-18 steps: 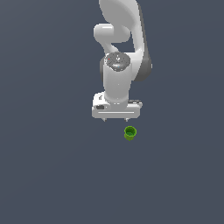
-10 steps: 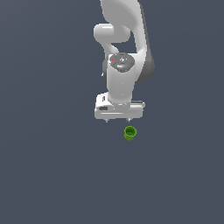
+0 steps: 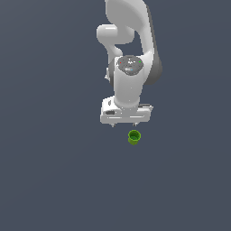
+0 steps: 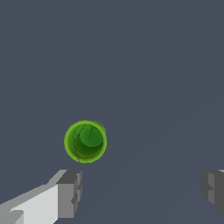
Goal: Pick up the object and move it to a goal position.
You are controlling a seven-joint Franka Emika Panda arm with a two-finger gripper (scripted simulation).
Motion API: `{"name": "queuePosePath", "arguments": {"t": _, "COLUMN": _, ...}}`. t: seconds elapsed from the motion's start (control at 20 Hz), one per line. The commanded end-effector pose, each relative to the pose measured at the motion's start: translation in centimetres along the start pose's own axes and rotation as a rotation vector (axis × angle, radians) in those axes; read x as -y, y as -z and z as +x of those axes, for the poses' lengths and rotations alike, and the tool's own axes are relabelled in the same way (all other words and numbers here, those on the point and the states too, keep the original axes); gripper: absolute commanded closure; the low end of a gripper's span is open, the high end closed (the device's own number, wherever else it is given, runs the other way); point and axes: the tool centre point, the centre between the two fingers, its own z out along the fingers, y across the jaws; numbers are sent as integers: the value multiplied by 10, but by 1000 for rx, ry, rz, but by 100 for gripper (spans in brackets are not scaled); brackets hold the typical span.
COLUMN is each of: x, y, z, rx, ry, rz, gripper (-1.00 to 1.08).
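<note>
The object is a small bright green cup (image 3: 134,136) standing upright on the dark grey floor, just in front of the white robot hand in the exterior view. In the wrist view the cup (image 4: 85,141) shows from above, with its hollow inside visible. My gripper (image 3: 124,123) hangs above the floor, slightly behind the cup and toward the exterior view's left. It is open and empty. In the wrist view the gripper (image 4: 140,188) has its two grey fingertips (image 4: 70,188) spread wide, and the cup lies outside the gap, beyond one fingertip.
The white arm (image 3: 131,58) rises behind the hand toward the top of the exterior view. The floor (image 3: 54,171) is a plain dark grey surface with nothing else on it in view.
The hand has moved slightly lower and nearer to the cup. The cup has not moved.
</note>
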Motion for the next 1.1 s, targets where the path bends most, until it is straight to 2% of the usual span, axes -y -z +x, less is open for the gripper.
{"name": "queuePosePath", "arguments": {"t": 0.0, "x": 1, "y": -1, "z": 0, "rx": 0, "ry": 17, "rz": -1, "gripper": -92}}
{"name": "queuePosePath", "arguments": {"t": 0.5, "x": 8, "y": -12, "z": 1, "rx": 2, "ry": 187, "rz": -6, "gripper": -92}}
{"name": "queuePosePath", "arguments": {"t": 1.05, "x": 23, "y": -33, "z": 2, "rx": 5, "ry": 515, "rz": -13, "gripper": -92}}
